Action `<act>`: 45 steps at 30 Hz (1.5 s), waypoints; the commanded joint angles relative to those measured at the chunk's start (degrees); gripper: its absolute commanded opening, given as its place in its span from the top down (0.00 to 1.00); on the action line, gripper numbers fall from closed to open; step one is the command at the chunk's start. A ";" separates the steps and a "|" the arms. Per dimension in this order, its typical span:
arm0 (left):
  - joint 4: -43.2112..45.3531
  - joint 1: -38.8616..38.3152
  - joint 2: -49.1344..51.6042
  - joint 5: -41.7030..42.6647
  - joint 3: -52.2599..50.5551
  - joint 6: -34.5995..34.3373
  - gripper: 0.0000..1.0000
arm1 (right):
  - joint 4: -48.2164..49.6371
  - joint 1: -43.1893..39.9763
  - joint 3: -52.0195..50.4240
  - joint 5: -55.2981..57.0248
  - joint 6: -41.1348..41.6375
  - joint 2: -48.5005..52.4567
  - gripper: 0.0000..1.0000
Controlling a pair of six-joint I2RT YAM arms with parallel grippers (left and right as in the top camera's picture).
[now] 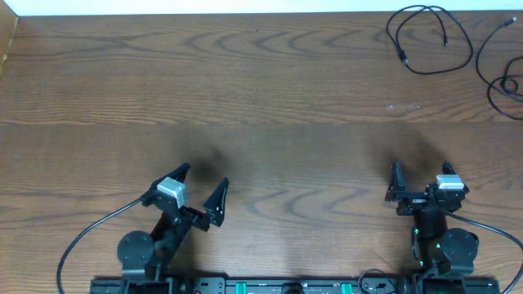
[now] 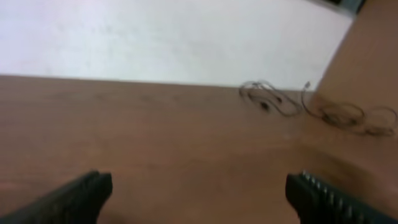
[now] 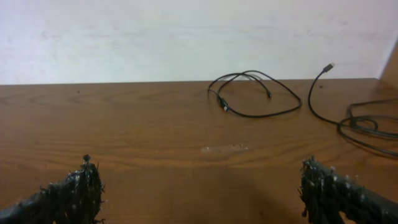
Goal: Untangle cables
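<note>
Two thin black cables lie apart at the table's far right. One is a loose loop [image 1: 404,55]. The other [image 1: 489,88] runs along the right edge and partly out of view. No white cable shows. Both show in the right wrist view, the loop [image 3: 222,104] and the edge cable [image 3: 357,121], and blurred in the left wrist view, the loop [image 2: 264,104] and the edge cable [image 2: 342,115]. My left gripper [image 1: 204,175] [image 2: 199,186] is open and empty near the front left. My right gripper [image 1: 422,170] [image 3: 199,180] is open and empty near the front right, well short of the cables.
The brown wooden table [image 1: 245,98] ends at a white wall along the far edge. Thick black cords run from the arm bases [image 1: 82,237] at the front edge. A small pale smudge marks the wood [image 1: 402,106].
</note>
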 commanded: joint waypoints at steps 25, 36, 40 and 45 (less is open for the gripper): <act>-1.03 0.07 -0.79 -27.28 -5.53 11.98 0.04 | -0.24 0.20 -0.09 0.63 -0.70 -0.33 0.01; -1.03 -1.16 -0.79 -26.88 -5.51 13.33 0.04 | -0.24 0.20 -0.09 0.63 -0.70 -0.33 0.01; -1.03 -1.18 -0.79 -26.84 -5.51 13.27 0.04 | -0.26 0.20 -0.09 0.63 -0.70 -0.33 0.01; -0.85 -1.16 -0.79 -27.74 -5.51 13.27 0.04 | -0.24 0.20 -0.09 0.63 -0.70 -0.33 0.01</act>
